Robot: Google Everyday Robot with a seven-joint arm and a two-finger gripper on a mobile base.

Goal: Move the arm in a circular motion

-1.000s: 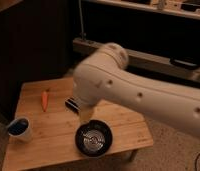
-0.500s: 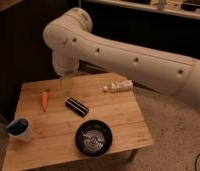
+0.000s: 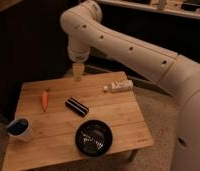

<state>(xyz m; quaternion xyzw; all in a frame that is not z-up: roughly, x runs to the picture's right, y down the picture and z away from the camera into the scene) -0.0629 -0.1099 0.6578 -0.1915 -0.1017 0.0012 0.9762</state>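
Arm (image 3: 124,47) arcs in from the right, elbow high, to the bench's (image 3: 120,112) far edge; tool (image 3: 78,72) hangs there, seemingly clear of the wood. Whether it is spread or closed does not show.

The arm (image 3: 123,47) hangs over table (image 3: 123,112), gripper (image 3: 78,72) above far edge. Carrot (image 3: 44,99), mug (image 3: 19,128), bowl (image 3: 80,136) lie nearer cam.

Wooden table (image 3: 120,110): carrot (image 3: 44,99), black box (image 3: 76,106), mug (image 3: 19,128), bowl (image 3: 94,138), white bottle (image 3: 118,86).
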